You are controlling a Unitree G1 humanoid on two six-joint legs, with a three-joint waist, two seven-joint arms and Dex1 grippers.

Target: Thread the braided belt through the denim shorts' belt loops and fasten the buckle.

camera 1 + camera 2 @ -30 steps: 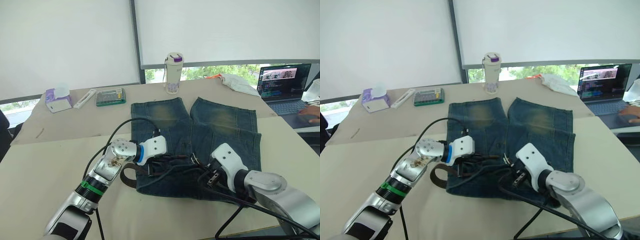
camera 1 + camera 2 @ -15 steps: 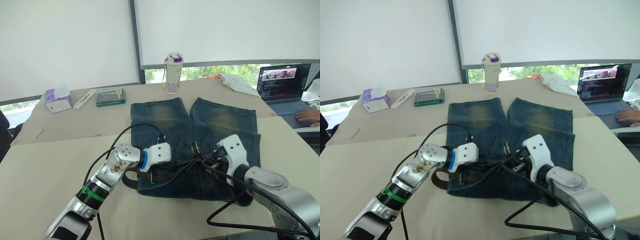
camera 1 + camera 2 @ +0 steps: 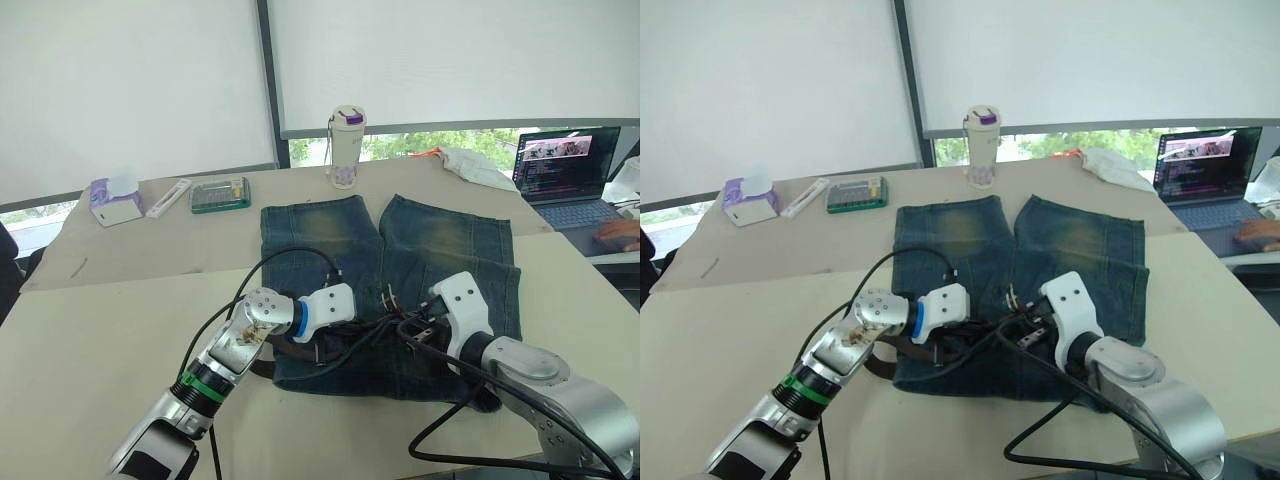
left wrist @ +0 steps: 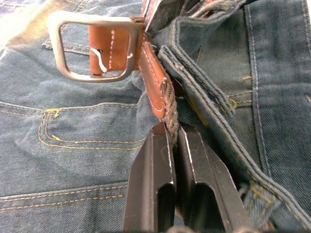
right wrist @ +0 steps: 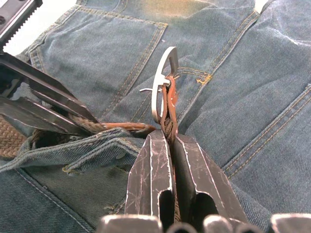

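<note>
Jaws of the right gripper pinch the braided belt [image 4: 164, 104] just behind the buckle [image 4: 92, 48], the left gripper's just behind the leather tip, strap running back along the denim shorts [image 3: 440, 250] waistband.

No word, brand or number can be read anywhere. The laptop [image 3: 563, 172] at the tabletop's far right corner has a lit screen with what may be lines of text, too small to make out. The bottle [image 3: 347, 147] at the far edge carries a pale pattern low on its side, perhaps printed, but no letters can be told.
</note>
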